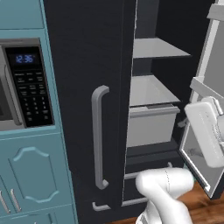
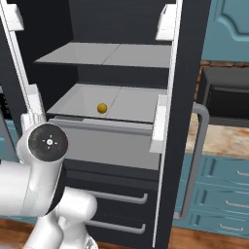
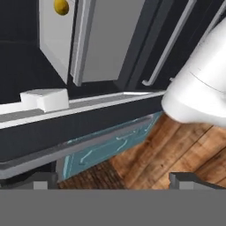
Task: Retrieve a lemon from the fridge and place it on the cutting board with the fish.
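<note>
The fridge [image 2: 187, 73] is black and stands with both of its upper doors swung open, showing grey shelves. The lemon [image 2: 101, 108], small and yellow, lies alone on the lower shelf [image 2: 131, 104], left of the middle. In the hand view the lemon [image 3: 61, 6] shows at the top left edge, far from my gripper [image 3: 114, 180]. The gripper is open wide with nothing between its fingertips [image 3: 40, 181]. It hangs beside the open left door, about level with the crisper drawer. The cutting board and the fish are out of view.
A grey crisper drawer [image 2: 104, 143] sits under the lemon's shelf, above two freezer drawers with bar handles [image 2: 121, 197]. A microwave [image 1: 26, 83] sits in teal cabinets on the left. A stone counter [image 2: 219, 138] lies to the right. My white arm [image 2: 44, 175] rises in front.
</note>
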Controlling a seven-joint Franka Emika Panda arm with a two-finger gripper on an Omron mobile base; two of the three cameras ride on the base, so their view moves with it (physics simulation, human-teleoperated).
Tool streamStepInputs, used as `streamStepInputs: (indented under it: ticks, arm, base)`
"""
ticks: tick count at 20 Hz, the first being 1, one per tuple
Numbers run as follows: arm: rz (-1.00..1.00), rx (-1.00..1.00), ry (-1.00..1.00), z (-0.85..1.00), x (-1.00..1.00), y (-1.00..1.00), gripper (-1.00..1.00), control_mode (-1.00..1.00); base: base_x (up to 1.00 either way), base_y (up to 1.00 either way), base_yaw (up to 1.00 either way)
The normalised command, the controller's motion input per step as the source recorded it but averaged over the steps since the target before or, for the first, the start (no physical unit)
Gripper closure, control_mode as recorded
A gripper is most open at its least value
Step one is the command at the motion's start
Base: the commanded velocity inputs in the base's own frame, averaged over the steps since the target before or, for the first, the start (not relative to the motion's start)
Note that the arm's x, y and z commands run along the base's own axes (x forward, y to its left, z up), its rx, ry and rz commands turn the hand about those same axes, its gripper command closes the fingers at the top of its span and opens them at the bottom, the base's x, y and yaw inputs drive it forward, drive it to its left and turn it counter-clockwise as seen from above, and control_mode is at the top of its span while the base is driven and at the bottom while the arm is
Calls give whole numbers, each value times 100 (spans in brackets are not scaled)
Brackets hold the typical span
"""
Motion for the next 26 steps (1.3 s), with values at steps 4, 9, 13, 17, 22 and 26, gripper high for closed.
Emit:
streamStepInputs:
  ticks: [4,9,13,17,22,26]
  arm:
    - [-5,0,6,-40,64,0,-100,-100]
    - [-3,0,7,-52,53,-5,-100,-100]
    - [-1,11,11,-77,2,1,-100,-100]
    - [0,11,5,-73,0,25,-100,-100]
    - [0,8,1,-68,4,57,-100,-100]
    - [0,1,3,-53,16,45,-100,-100]
  base:
    - [0,0,0]
    - [0,0,0]
    - [0,0,0]
    - [0,0,0]
    - [0,0,0]
    - [0,0,0]
